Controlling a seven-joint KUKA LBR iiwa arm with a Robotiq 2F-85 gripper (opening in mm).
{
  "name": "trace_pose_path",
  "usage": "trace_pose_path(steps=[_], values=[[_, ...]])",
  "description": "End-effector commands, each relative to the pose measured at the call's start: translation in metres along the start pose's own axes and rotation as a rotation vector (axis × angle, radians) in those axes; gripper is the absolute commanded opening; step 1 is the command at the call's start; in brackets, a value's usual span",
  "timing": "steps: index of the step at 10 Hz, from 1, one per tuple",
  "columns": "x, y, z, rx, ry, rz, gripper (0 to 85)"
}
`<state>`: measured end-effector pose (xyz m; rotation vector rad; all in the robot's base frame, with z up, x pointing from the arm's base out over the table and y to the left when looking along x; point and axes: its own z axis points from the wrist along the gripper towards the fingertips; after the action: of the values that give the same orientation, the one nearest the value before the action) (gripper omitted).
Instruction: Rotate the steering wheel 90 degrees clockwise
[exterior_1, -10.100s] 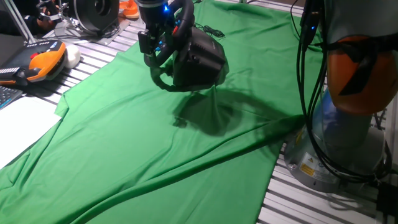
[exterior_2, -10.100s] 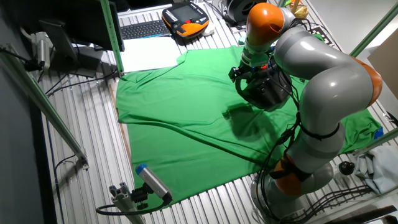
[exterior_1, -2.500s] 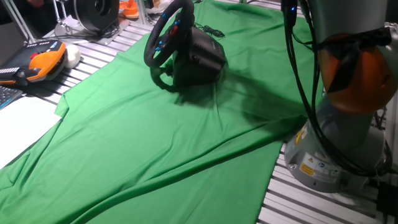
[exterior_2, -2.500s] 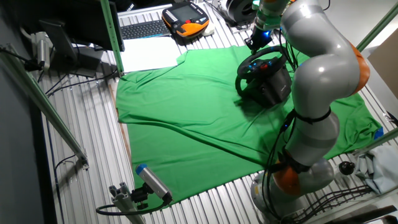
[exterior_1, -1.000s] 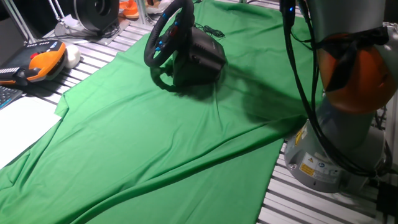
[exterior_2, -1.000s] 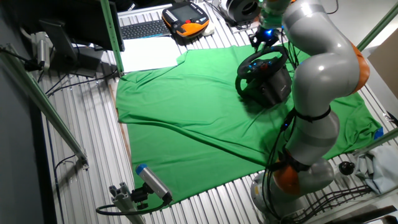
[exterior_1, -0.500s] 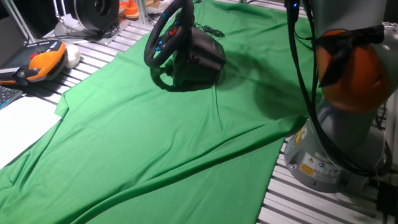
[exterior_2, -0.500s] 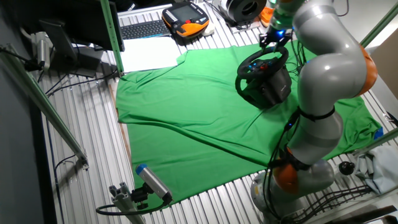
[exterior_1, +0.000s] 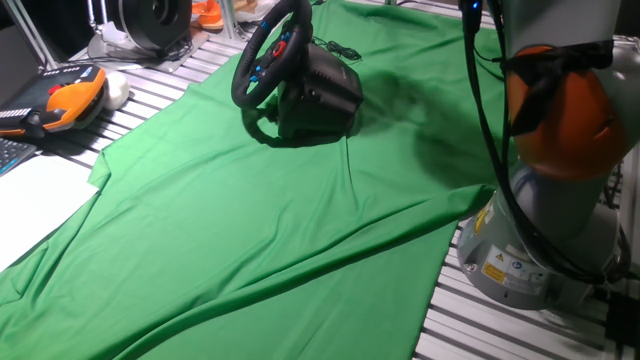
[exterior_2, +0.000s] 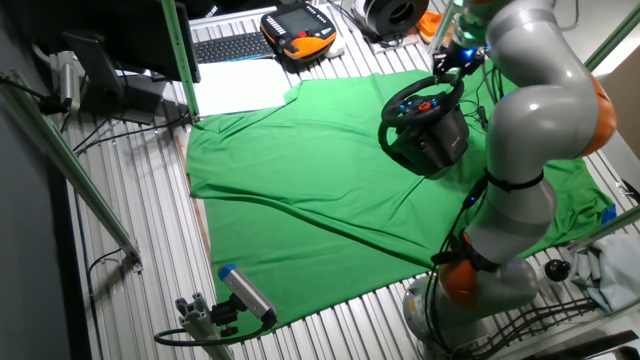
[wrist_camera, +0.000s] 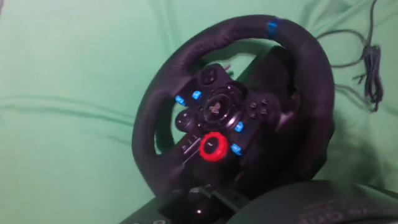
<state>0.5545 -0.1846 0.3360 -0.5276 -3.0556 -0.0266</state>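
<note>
We see a wrinkled green cloth (exterior_1: 250, 230) covering a slatted metal table (exterior_2: 130, 260). A keyboard (exterior_2: 228, 46) and an orange-black pendant (exterior_1: 70, 100) lie beside the cloth.

Slatted metal table (exterior_2: 150, 230), big wrinkled green cloth (exterior_2: 300, 190) spread over the middle, steering wheel (exterior_2: 420, 110) on its black box at the cloth's upper right, white paper (exterior_2: 240, 85) at upper left

One steering wheel (exterior_1: 272, 60) just below the claw (exterior_2: 450, 60), with one red dial (wrist_camera: 213, 147) and four small blue buttons (wrist_camera: 180, 99) on its hub. One black cable (wrist_camera: 370, 62) just beside it. One green cloth (exterior_1: 250, 220) spread on one table (exterior_2: 150, 230). Well away from the claw: one orange pendant (exterior_1: 65, 100), one keyboard (exterior_2: 228, 47), one white sheet (exterior_2: 240, 88), one black-and-silver disc (exterior_1: 155, 22).
</note>
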Motion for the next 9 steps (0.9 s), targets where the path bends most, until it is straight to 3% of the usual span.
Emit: trace_pose_path(steps=[1,3,4,5,9], values=[[0.001,-0.003,0.001,-0.005,-0.004,0.037,51.0],[0.002,-0.007,0.003,-0.018,-0.006,0.134,51.0],[0.003,-0.009,0.005,-0.008,-0.031,0.163,51.0],[0.004,-0.014,0.007,0.002,-0.024,0.19,51.0],[0.008,-0.027,0.017,-0.026,-0.039,0.316,51.0]])
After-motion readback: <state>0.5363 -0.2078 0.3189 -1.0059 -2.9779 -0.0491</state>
